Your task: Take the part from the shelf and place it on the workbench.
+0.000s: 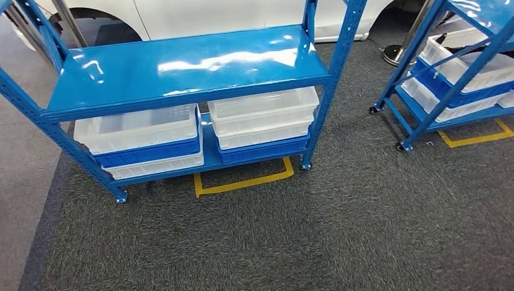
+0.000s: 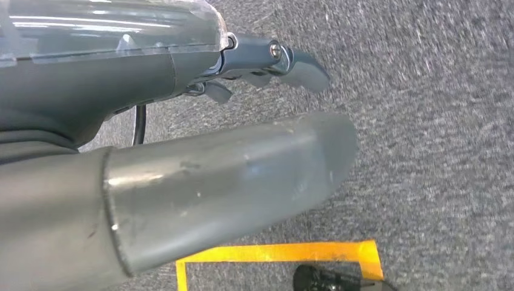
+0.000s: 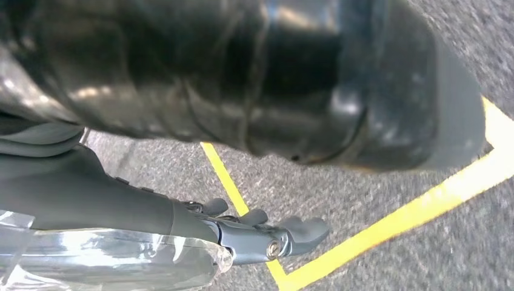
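A blue shelf fills the upper left, its bare top partly hiding white bins beneath. Left hand and right hand hang spread, empty, over carpet.

Shelf glossy blue; bins translucent white and blue; carpet speckled grey; floor tape yellow.

bright, even light from overhead throws white glare streaks across the glossy blue shelf top. the carpet smears with slight motion blur. both wrist views are soft, the near thumb badly out of focus, with highlights on it.
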`<action>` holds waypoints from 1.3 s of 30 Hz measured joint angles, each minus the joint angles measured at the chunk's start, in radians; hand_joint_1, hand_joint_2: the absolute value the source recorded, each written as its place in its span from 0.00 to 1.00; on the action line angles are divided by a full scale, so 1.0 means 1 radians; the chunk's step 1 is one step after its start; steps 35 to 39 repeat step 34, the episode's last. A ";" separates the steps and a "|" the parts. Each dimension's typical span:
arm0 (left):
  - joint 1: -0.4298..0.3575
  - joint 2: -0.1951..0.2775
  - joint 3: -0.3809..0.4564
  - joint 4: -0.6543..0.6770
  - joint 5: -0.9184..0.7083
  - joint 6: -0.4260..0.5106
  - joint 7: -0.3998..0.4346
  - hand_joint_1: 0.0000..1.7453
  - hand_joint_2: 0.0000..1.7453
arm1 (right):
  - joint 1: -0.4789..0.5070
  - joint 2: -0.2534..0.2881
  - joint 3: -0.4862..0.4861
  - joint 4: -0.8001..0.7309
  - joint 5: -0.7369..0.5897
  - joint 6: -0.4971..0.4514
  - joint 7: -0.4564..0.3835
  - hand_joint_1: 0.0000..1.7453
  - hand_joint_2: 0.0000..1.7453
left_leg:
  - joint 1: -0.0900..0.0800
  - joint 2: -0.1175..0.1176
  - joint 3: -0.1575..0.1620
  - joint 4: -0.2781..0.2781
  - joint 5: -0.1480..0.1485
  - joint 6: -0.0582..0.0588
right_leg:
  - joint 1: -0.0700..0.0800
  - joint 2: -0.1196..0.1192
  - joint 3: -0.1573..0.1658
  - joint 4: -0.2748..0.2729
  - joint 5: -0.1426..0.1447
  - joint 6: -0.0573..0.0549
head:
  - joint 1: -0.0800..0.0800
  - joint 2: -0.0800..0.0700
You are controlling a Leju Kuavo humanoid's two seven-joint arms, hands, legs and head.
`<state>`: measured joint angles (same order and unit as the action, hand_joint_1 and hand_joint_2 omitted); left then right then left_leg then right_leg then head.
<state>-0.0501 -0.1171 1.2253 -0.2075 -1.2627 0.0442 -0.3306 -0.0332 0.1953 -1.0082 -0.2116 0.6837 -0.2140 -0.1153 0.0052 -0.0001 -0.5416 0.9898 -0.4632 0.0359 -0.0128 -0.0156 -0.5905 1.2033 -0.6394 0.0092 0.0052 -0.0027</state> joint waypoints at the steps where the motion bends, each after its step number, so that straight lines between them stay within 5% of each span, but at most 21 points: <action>1: -0.001 0.000 0.000 0.000 0.000 0.000 0.000 0.00 0.00 | 0.001 0.000 0.000 0.000 0.001 0.000 0.000 0.00 0.00 | 0.000 -0.013 0.000 0.001 0.000 0.001 | -0.001 0.008 -0.033 0.061 -0.020 0.001 | 0.000 0.000; 3: -0.002 0.000 0.000 0.000 0.000 0.000 0.000 0.00 0.00 | 0.003 0.000 0.000 0.000 0.002 0.000 0.001 0.00 0.00 | -0.001 -0.040 0.002 0.004 -0.002 0.001 | -0.002 0.012 -0.061 0.091 0.002 0.002 | 0.000 0.000; 5: -0.001 0.000 0.000 0.000 0.000 0.000 0.000 0.00 0.00 | 0.004 0.000 0.000 0.000 0.002 0.000 0.001 0.00 0.00 | 0.000 -0.069 0.004 0.011 -0.007 -0.002 | -0.004 0.032 -0.023 -0.019 0.083 -0.001 | 0.000 0.000; 7: -0.002 0.000 0.000 0.000 -0.001 0.000 0.000 0.00 0.00 | 0.005 -0.001 0.000 0.000 0.003 0.000 0.001 0.00 0.00 | -0.001 -0.093 0.001 0.020 -0.013 -0.011 | -0.006 0.071 0.019 -0.127 0.131 -0.006 | 0.000 0.000; 8: -0.003 0.000 0.000 0.000 -0.001 0.000 0.000 0.00 0.00 | 0.005 -0.001 0.000 0.000 0.004 0.000 0.001 0.00 0.00 | -0.002 -0.103 -0.002 0.023 -0.015 -0.017 | -0.006 0.083 0.028 -0.152 0.136 -0.008 | 0.000 0.000; 10: -0.001 0.000 0.000 0.000 -0.002 0.000 0.000 0.00 0.00 | 0.001 -0.001 0.000 0.000 0.005 0.000 0.002 0.00 0.00 | -0.001 -0.124 -0.009 0.022 -0.014 -0.029 | -0.005 0.070 0.031 -0.158 0.135 -0.015 | 0.000 0.000; 11: 0.001 -0.001 0.001 0.000 -0.002 0.000 0.000 0.00 0.00 | 0.000 -0.001 0.000 0.000 0.005 0.000 0.002 0.00 0.00 | 0.000 -0.118 -0.011 0.025 -0.016 -0.034 | -0.005 0.059 0.034 -0.163 0.137 -0.021 | 0.000 0.000; 13: 0.002 -0.002 0.001 0.000 -0.005 0.000 0.000 0.00 0.00 | 0.000 -0.001 0.000 0.000 0.006 0.000 0.003 0.00 0.00 | -0.001 -0.071 -0.031 0.069 -0.046 -0.045 | -0.009 0.034 0.039 -0.173 0.140 -0.034 | -0.001 0.000; 15: -0.001 -0.002 0.001 0.000 -0.007 0.000 0.000 0.00 0.00 | 0.004 -0.001 0.000 0.000 0.008 0.000 0.004 0.00 0.00 | 0.001 -0.018 -0.089 0.189 -0.111 -0.055 | -0.007 0.007 0.041 -0.175 0.138 -0.043 | -0.003 0.000; 16: -0.002 -0.002 0.001 0.000 -0.008 0.000 0.000 0.00 0.00 | 0.005 -0.001 0.000 0.000 0.010 0.000 0.005 0.00 0.00 | 0.003 -0.010 -0.122 0.255 -0.138 -0.059 | -0.006 -0.007 0.041 -0.175 0.136 -0.044 | -0.002 0.000; 18: -0.001 -0.002 0.001 0.000 -0.008 0.000 0.000 0.00 0.00 | 0.005 -0.001 0.000 0.000 0.011 -0.001 0.005 0.00 0.00 | 0.008 -0.005 -0.147 0.302 -0.137 -0.065 | -0.005 -0.030 0.044 -0.175 0.132 -0.044 | -0.003 0.000; 19: 0.001 -0.002 0.002 0.000 -0.008 0.001 0.000 0.00 0.00 | 0.005 -0.001 -0.001 0.000 0.010 -0.002 0.005 0.00 0.00 | 0.010 -0.003 -0.129 0.267 -0.109 -0.066 | -0.005 -0.038 0.047 -0.174 0.130 -0.042 | -0.003 0.000; 21: 0.003 -0.001 0.003 0.000 -0.008 0.001 -0.001 0.00 0.00 | 0.003 -0.001 -0.003 0.000 0.007 -0.005 0.004 0.00 0.00 | 0.010 0.010 -0.057 0.127 -0.042 -0.061 | -0.004 -0.049 0.055 -0.174 0.125 -0.035 | -0.003 0.000; 23: 0.003 -0.001 0.004 0.000 -0.008 0.003 -0.004 0.00 0.00 | 0.000 0.000 -0.006 0.000 0.003 -0.006 0.002 0.00 0.00 | 0.005 0.020 -0.010 0.034 -0.014 -0.049 | -0.001 -0.057 0.059 -0.173 0.121 -0.025 | -0.002 0.000; 26: 0.007 -0.001 0.006 0.000 -0.008 0.004 -0.008 0.00 0.00 | -0.005 0.000 -0.008 0.000 0.000 -0.006 0.001 0.00 0.00 | 0.002 0.018 -0.004 0.018 -0.014 -0.030 | -0.001 -0.056 0.063 -0.175 0.120 -0.010 | -0.002 0.000; 28: 0.007 -0.001 0.006 0.000 -0.009 0.004 -0.009 0.00 0.00 | -0.006 -0.001 -0.011 0.000 -0.001 -0.006 0.000 0.00 0.00 | 0.006 0.013 0.002 0.006 -0.008 -0.015 | -0.002 -0.030 0.051 -0.141 0.094 -0.002 | -0.002 0.000; 32: 0.003 -0.002 0.007 0.000 -0.009 0.004 -0.011 0.00 0.00 | 0.000 -0.001 -0.015 0.000 -0.001 -0.006 0.000 0.00 0.00 | 0.005 0.004 0.005 0.003 -0.009 0.001 | -0.004 0.009 -0.067 0.084 -0.003 0.002 | -0.002 0.000; 39: 0.003 -0.002 0.007 0.000 -0.010 0.004 -0.011 0.00 0.00 | 0.001 -0.001 -0.015 0.000 -0.001 -0.005 0.000 0.00 0.00 | 0.003 -0.003 0.008 0.005 -0.012 0.001 | -0.004 0.010 -0.086 0.106 0.014 0.002 | -0.002 0.000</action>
